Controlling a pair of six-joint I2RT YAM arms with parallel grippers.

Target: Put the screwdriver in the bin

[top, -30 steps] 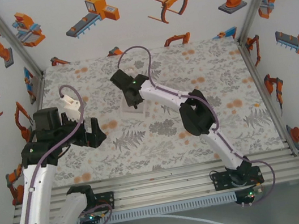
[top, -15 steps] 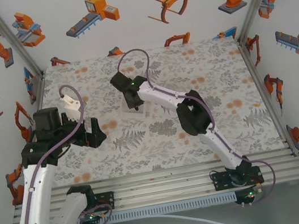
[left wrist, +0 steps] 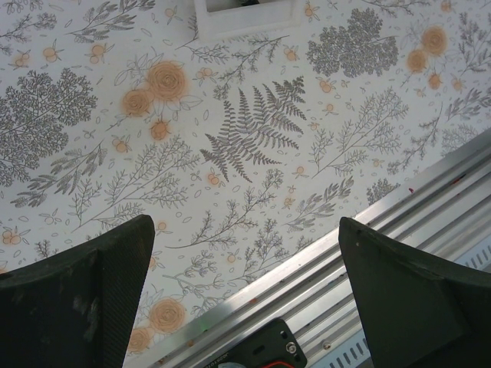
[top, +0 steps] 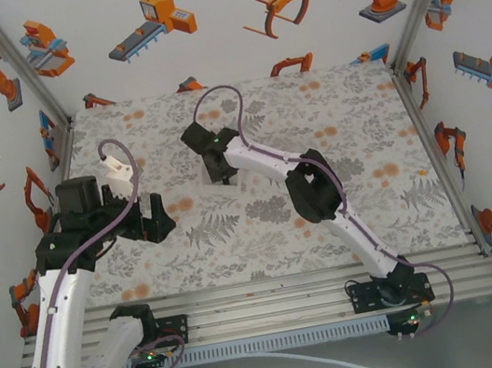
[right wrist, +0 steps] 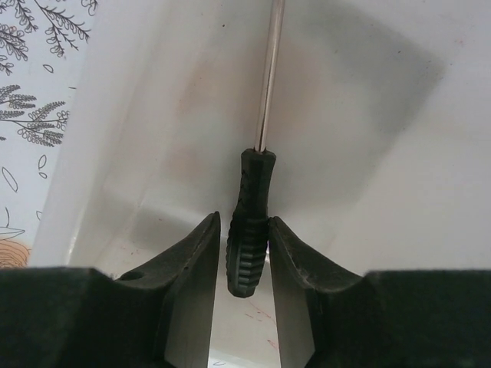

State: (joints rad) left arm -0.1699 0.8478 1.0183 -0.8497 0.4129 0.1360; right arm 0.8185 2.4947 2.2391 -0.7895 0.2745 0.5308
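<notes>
The screwdriver (right wrist: 250, 222) has a ribbed black handle and a thin metal shaft that points away from the camera. My right gripper (right wrist: 244, 218) is slightly open around the handle, with a sliver of gap on the left side. It hangs inside the whitish translucent bin (right wrist: 368, 153), low over its floor. From above, the right gripper (top: 217, 170) covers most of the bin (top: 233, 182) at the table's middle back. My left gripper (top: 152, 220) is open and holds nothing, hovering left of the bin. In the left wrist view the left gripper (left wrist: 245, 224) faces the tablecloth and the near rail.
The floral tablecloth (top: 369, 126) covers the table. An aluminium rail (left wrist: 399, 222) runs along the near edge below the left gripper. Enclosure posts and printed walls (top: 454, 73) stand on both sides and at the back.
The right arm has shifted slightly left over the bin, letting go of the screwdriver. The left arm has stayed still.
</notes>
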